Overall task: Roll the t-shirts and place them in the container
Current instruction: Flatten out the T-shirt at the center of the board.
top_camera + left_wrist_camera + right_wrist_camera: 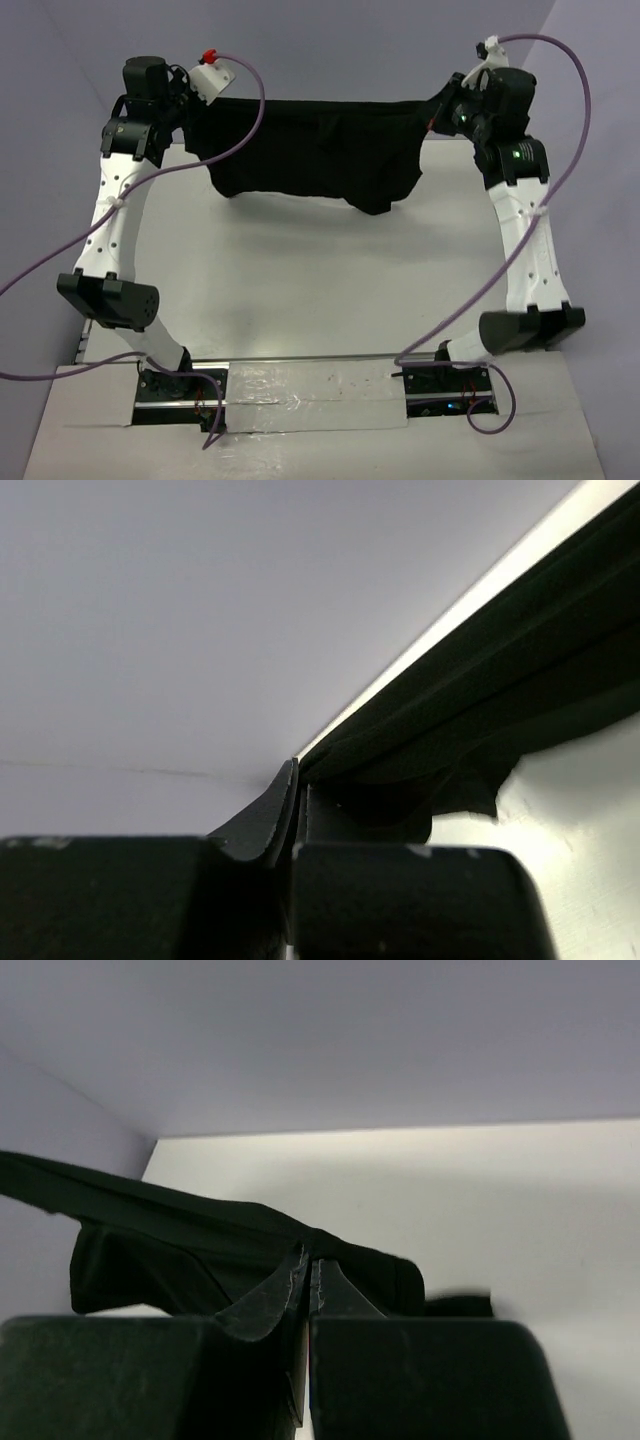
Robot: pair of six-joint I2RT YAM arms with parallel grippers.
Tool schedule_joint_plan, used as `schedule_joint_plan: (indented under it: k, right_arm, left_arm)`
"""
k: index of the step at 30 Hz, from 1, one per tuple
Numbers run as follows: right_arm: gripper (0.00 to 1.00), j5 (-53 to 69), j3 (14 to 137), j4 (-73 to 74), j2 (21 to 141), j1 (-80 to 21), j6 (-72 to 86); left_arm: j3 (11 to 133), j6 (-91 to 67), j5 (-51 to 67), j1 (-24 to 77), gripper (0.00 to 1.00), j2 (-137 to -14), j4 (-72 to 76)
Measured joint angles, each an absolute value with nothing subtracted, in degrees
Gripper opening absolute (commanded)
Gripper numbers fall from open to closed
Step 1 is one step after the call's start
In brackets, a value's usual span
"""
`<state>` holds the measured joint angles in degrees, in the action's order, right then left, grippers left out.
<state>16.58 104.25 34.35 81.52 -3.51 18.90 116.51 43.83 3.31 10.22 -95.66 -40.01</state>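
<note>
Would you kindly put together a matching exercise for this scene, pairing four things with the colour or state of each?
Things:
1. t-shirt
2. left gripper
3. right gripper
4. cables

States:
A. shut on the garment's right end
B. purple, looping beside the arms
C. black, stretched between both arms
D. shut on the garment's left end

Pairs: 1-C, 2-D, 3-A, 4-B

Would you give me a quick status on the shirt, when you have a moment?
Left gripper and right gripper shut on shirt. Shirt stretched between them, hanging over table. Nothing in the way.
</note>
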Motion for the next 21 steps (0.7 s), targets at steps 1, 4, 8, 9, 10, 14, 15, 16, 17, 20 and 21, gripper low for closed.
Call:
schedule_joint_plan:
  k: [1,4,8,9,10,14,15,16,17,20,21]
  right_arm:
    - [0.00,16.60,106.91,34.22,84.07,-3.36,19.33]
    - [0.00,16.58,119.70,33.89,96.57,-2.76,21.54]
    - [0.00,17.54,136.42,33.32,113.36,-2.20,26.28]
    - [0.00,17.74,138.52,32.97,115.98,-2.15,27.44]
    - [0.00,18.04,139.24,32.32,117.84,-2.15,28.56]
    - [0.00,18.46,137.38,30.65,118.41,-2.17,30.76]
    - [0.00,18.26,136.86,30.00,117.64,-2.20,30.83]
    - [0.00,18.02,136.22,29.45,116.53,-2.20,30.63]
    - [0.00,17.80,135.61,29.12,115.28,-2.20,30.50]
    - [0.00,17.23,128.57,26.92,107.81,-2.22,29.41]
    - [0.00,17.19,125.40,26.52,104.90,-2.20,29.04]
  left_arm:
    - [118.06,43.27,3.33,10.09,0.00,-97.14,-39.90]
    - [124.95,40.80,2.94,9.43,0.00,-104.27,-37.28]
    - [133.40,36.95,1.56,8.14,0.00,-114.89,-30.94]
    - [133.56,36.32,1.28,7.86,0.00,-116.18,-29.34]
    - [133.56,35.66,1.08,7.55,0.00,-117.16,-28.12]
    - [133.53,34.13,1.30,6.79,0.00,-117.78,-24.14]
    - [133.53,34.00,1.83,6.68,0.00,-117.34,-22.90]
    - [133.53,33.87,2.48,6.59,0.00,-116.73,-22.04]
    - [133.51,33.82,3.18,6.52,0.00,-116.03,-21.45]
    - [129.95,34.37,5.23,6.39,0.00,-111.79,-19.86]
    - [127.70,34.94,5.89,6.37,0.00,-109.62,-19.86]
